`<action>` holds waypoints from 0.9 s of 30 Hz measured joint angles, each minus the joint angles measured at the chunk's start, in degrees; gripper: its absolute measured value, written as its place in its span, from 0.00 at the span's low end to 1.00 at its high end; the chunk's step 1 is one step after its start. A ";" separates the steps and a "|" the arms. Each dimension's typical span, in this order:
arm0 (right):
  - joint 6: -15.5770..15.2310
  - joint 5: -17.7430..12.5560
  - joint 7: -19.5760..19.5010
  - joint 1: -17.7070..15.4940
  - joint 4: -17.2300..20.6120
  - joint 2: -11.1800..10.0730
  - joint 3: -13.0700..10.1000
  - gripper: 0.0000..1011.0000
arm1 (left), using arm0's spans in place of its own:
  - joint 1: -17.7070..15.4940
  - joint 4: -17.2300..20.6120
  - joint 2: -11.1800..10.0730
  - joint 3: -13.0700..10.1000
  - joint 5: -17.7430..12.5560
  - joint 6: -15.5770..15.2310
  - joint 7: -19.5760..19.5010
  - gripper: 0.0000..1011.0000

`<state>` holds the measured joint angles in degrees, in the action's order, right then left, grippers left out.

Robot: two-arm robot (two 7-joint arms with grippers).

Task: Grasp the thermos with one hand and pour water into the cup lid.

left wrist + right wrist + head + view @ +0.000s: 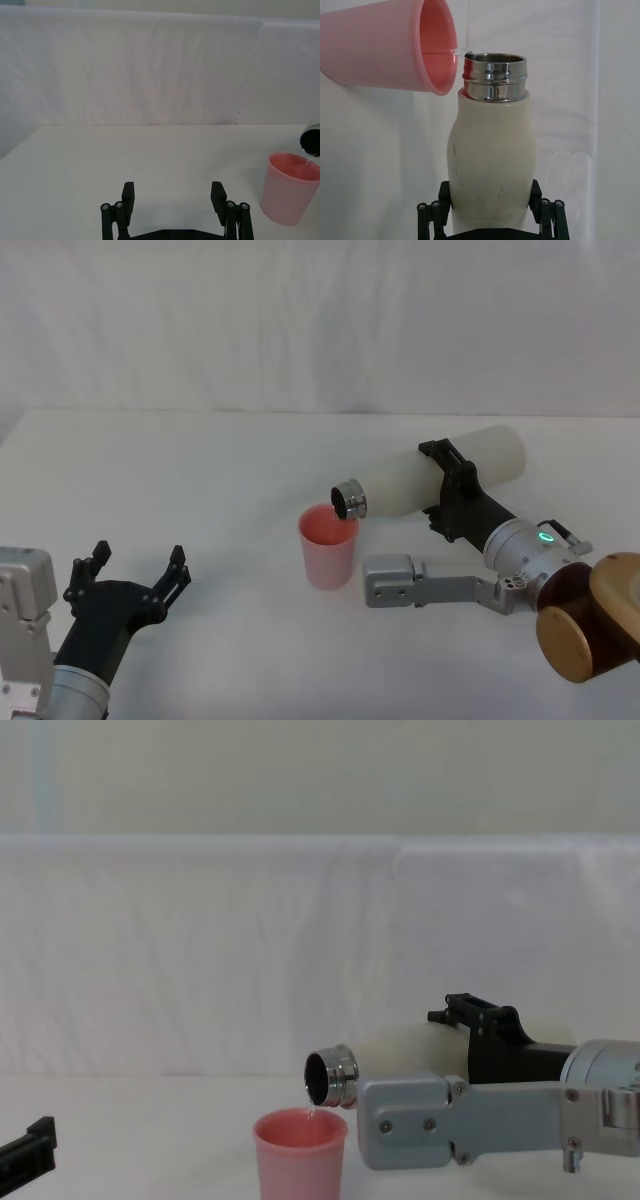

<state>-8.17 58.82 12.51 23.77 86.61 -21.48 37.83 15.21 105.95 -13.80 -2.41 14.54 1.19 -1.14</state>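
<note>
Pouring is the step in hand: from the head view we see our right gripper (452,488), jaws pinching the thermos (435,476), tipping its neck over the cup lid on the tabletop (200,470). Our left gripper (135,566) idles, jaws spread. The left wrist and chest views show a thin stream. Next we judge: level the thermos before overfilling.

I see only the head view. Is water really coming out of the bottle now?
Observer: Yes. In the left wrist view a thin stream falls from the bottle mouth into the pink cup lid.
Operator: Is the mouth above the cup?
Observer: In the chest view the steel neck hangs just over the cup lid's rim, not touching.
Operator: Is the right hand's hold good?
Observer: The right hand clamps the lower body from both sides.
Operator: And the left hand?
Observer: The left hand is open, low over the table.
</note>
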 joint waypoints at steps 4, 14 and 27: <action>0.00 0.00 0.00 0.02 0.04 -0.03 0.00 0.94 | 0.00 0.00 0.00 0.00 0.00 0.00 0.00 0.99; 0.06 0.02 0.10 0.11 0.09 -0.11 0.10 0.94 | 0.00 0.00 0.00 0.00 0.00 0.00 0.00 0.99; 0.13 0.23 0.10 0.14 0.08 -0.20 0.27 0.94 | 0.00 0.00 0.00 0.00 0.00 0.00 0.00 0.99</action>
<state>-8.05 59.05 12.60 23.91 86.69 -21.68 38.10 15.21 105.95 -13.81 -2.41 14.54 1.19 -1.14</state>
